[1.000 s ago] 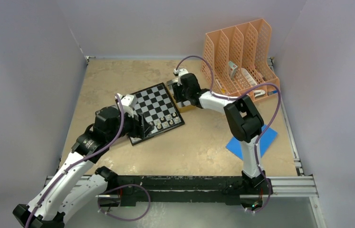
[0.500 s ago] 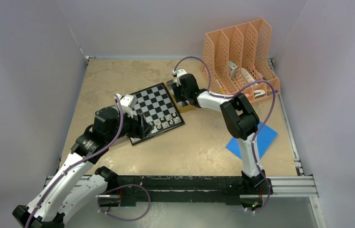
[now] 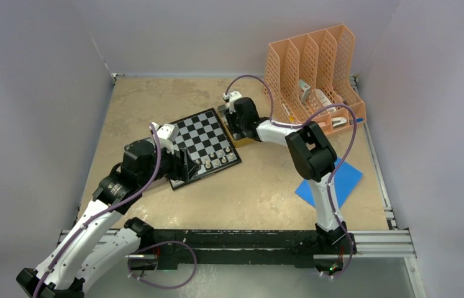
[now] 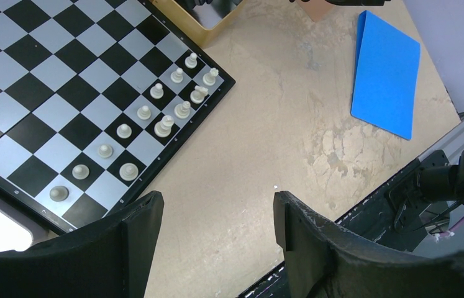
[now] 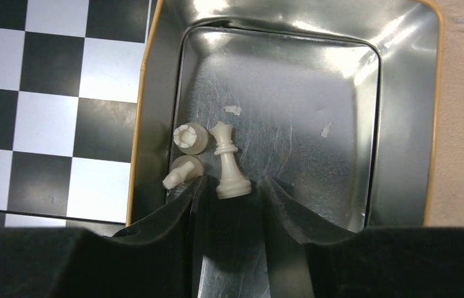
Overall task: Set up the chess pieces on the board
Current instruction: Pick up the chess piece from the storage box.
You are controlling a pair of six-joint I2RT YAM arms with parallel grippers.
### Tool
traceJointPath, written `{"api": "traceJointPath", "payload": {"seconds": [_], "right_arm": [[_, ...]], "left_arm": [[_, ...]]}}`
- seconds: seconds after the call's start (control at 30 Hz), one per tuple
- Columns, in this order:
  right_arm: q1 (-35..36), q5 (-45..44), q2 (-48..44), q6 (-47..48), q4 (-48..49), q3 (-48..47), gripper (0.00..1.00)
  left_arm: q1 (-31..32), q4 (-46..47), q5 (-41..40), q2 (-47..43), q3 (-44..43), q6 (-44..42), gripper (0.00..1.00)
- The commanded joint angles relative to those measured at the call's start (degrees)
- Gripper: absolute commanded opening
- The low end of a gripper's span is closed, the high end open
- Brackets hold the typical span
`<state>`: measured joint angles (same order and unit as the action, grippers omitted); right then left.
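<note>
Left fingers [image 4: 136, 242] are held wide apart and empty above the desk [image 4: 266, 124] beside the board [image 4: 61, 74], whose near edge is lined with pale chess pieces [image 4: 164, 126]. Right fingers [image 5: 291, 217] are part-open astride a pale piece [image 5: 229, 164] lying in the tin [image 5: 304, 93].

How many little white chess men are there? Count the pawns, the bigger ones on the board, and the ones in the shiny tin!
Pawns on the board: 8
Bigger pieces on the board: 5
Pieces in the tin: 3
Total: 16
</note>
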<state>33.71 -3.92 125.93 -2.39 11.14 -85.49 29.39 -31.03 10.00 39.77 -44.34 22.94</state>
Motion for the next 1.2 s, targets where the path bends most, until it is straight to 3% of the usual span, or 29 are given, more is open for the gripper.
{"api": "traceJointPath", "payload": {"seconds": [0.0,0.2,0.43,0.9,1.17], "right_arm": [[0.12,-0.8,0.02,1.94,2.83,-1.94,0.36],[0.11,-1.81,-1.27,1.81,2.99,-0.77,0.22],[0.12,-4.1,-5.68,1.19,3.65,1.47,0.14],[0.8,-0.89,-22.85,-2.04,7.95,14.37,0.11],[3.3,5.39,-36.21,-3.61,17.59,26.93,0.11]], "left_arm": [[0.01,1.32,-0.51,-0.4,-0.14,-0.35,0.65],[0.0,1.25,-0.68,-0.29,-0.19,-0.26,0.65],[0.05,1.69,-0.07,-0.78,-0.03,1.75,0.64],[-0.08,7.43,7.88,6.33,-0.18,10.62,0.58],[-0.9,12.82,12.67,14.07,-7.4,13.96,0.55]]}}
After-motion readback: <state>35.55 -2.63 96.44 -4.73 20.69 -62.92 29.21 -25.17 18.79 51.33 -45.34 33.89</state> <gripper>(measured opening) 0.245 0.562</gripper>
